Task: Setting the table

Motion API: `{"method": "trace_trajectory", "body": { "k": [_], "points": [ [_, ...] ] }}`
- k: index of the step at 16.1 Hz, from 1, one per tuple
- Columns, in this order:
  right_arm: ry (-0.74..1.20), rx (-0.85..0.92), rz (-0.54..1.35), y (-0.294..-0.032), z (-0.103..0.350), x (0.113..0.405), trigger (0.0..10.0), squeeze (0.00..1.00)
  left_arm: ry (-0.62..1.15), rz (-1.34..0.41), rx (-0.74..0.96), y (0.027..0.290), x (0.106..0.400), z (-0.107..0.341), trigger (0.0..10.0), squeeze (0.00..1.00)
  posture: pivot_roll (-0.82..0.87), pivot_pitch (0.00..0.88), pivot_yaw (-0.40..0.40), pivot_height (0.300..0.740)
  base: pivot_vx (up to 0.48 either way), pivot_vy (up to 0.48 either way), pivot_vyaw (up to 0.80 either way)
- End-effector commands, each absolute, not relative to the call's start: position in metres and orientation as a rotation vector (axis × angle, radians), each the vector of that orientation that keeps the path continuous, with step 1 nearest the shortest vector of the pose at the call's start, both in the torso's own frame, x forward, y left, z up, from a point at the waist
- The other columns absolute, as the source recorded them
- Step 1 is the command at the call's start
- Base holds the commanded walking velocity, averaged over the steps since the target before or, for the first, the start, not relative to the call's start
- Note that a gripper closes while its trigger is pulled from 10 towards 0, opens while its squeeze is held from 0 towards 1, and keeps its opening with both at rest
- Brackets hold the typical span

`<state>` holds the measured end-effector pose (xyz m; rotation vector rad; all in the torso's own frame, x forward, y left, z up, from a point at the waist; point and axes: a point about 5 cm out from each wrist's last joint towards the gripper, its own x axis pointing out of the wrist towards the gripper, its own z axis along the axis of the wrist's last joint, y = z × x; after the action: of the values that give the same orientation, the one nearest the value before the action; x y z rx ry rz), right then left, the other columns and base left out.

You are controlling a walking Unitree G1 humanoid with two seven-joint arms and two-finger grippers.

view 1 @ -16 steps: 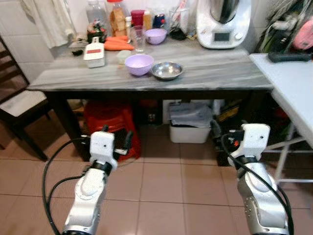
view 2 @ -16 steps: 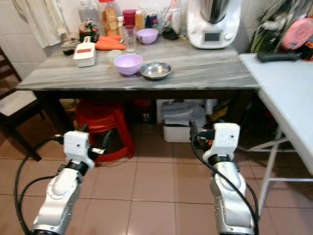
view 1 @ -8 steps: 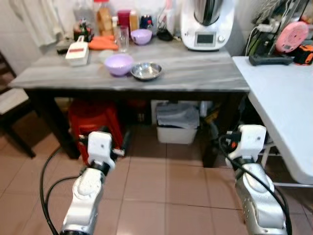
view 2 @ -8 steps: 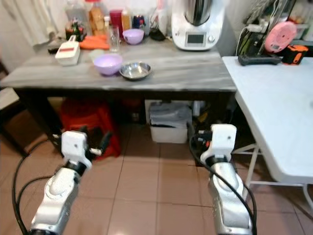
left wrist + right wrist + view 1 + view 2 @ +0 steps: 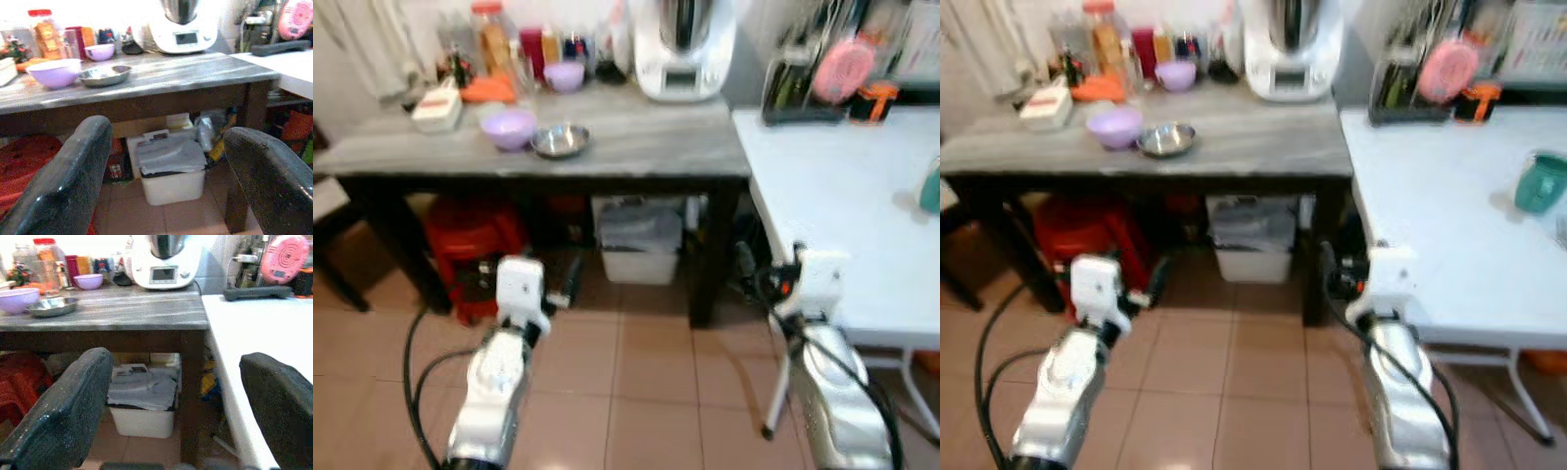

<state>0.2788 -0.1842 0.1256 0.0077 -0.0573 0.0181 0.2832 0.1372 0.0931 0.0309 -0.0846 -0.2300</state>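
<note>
Gaping left end effector (image 5: 166, 171), empty

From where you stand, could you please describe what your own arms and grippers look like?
Both arms are silver, rounded metallic shells, each ending in a boxy white wrist block. A black cable loops beside the left arm and another runs along the right arm. Each gripper has two long, broad black fingers, slightly speckled and glossy: left gripper, right gripper.

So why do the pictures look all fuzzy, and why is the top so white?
Both eye views are smeared by motion blur, so the round steel bowl looks soft. Left wrist view: glare whitens the wall behind the white kitchen machine, and the near black fingers are out of focus.
</note>
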Motion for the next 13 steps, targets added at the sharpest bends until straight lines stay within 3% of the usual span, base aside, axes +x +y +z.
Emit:
{"method": "trace_trajectory", "body": {
  "k": [1,13],
  "points": [
    [-0.075,0.016,0.017,-0.1815,0.1313,0.2799,10.0,0.0,-0.084,-0.231,0.042,0.14,0.2841,0.0939,10.0,0.0,-0.08,0.0,0.057,0.74,0.0,-0.48,0.0],
    [-0.068,0.021,0.013,-0.1818,0.1304,0.2795,10.0,0.0,-0.081,-0.241,0.041,0.1384,0.2841,0.0926,10.0,0.0,-0.08,0.0,0.06,0.74,0.0,-0.48,0.0]
  ]
}}
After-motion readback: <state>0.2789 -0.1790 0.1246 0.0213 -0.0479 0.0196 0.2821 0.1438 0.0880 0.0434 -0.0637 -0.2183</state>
